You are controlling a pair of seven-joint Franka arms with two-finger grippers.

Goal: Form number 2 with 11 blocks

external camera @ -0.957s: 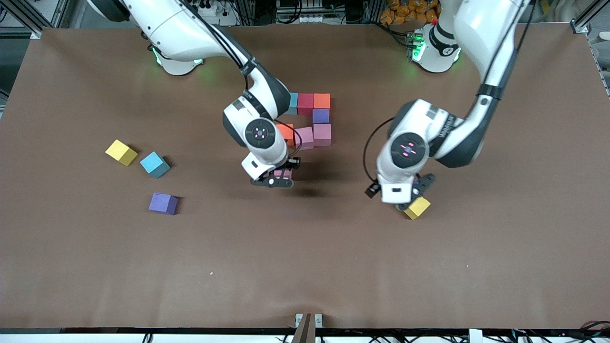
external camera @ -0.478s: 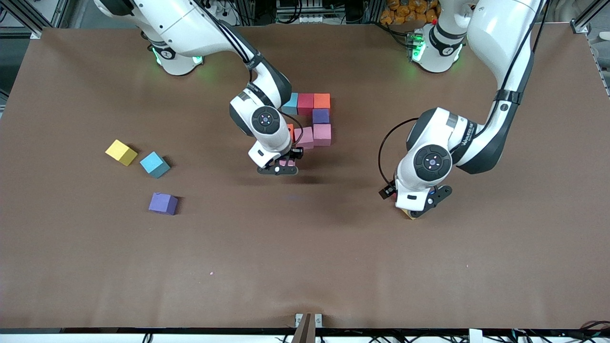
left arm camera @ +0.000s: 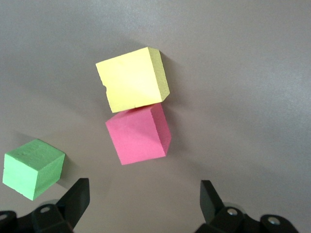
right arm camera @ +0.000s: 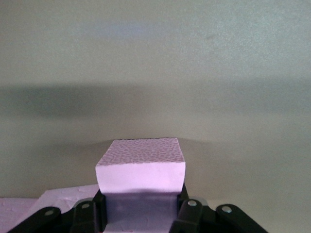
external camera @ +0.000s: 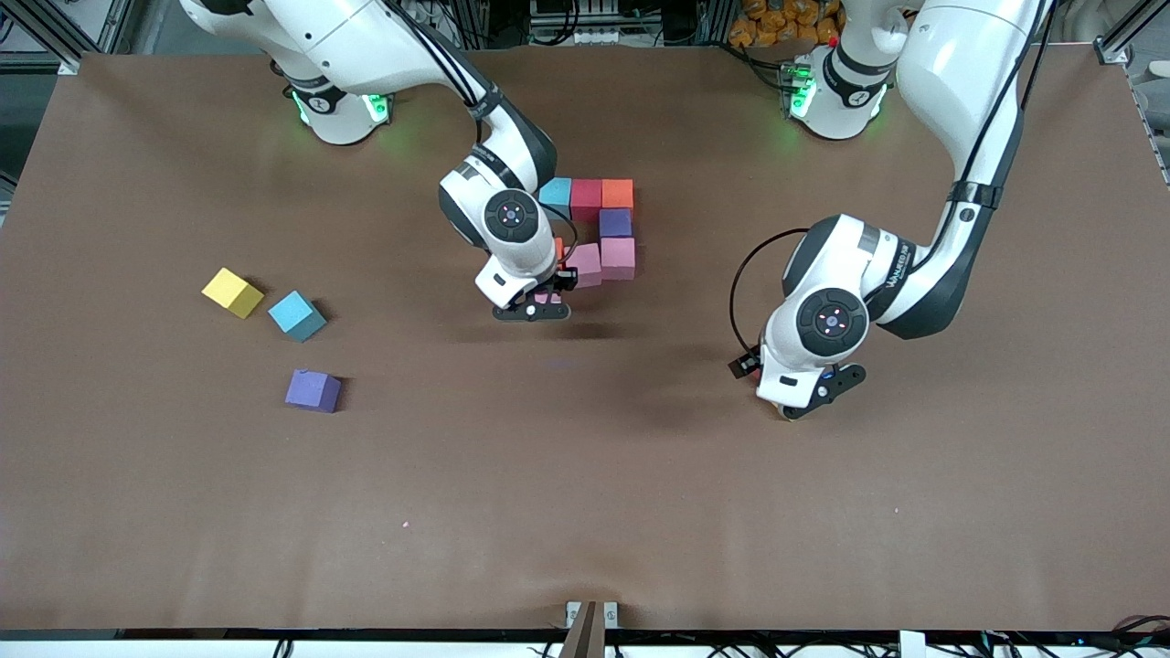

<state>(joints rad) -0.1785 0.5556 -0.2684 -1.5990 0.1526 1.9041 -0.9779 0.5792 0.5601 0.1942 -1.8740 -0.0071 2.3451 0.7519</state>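
The right gripper [external camera: 533,311] has carried its pink block [right arm camera: 141,165] in toward the cluster, and the left gripper [external camera: 812,402] has slid over the yellow block [left arm camera: 132,79], hiding it from the front. Toward the right arm's end lie a loose yellow cube [external camera: 231,291], a blue cube [external camera: 295,315] and a purple cube [external camera: 313,390]. The right gripper's fingers clamp the pink block, just beside the assembled blocks [external camera: 599,228]. The left gripper hangs spread wide above the yellow block, a magenta block [left arm camera: 139,134] touching it, and a green cube [left arm camera: 33,167] nearby.
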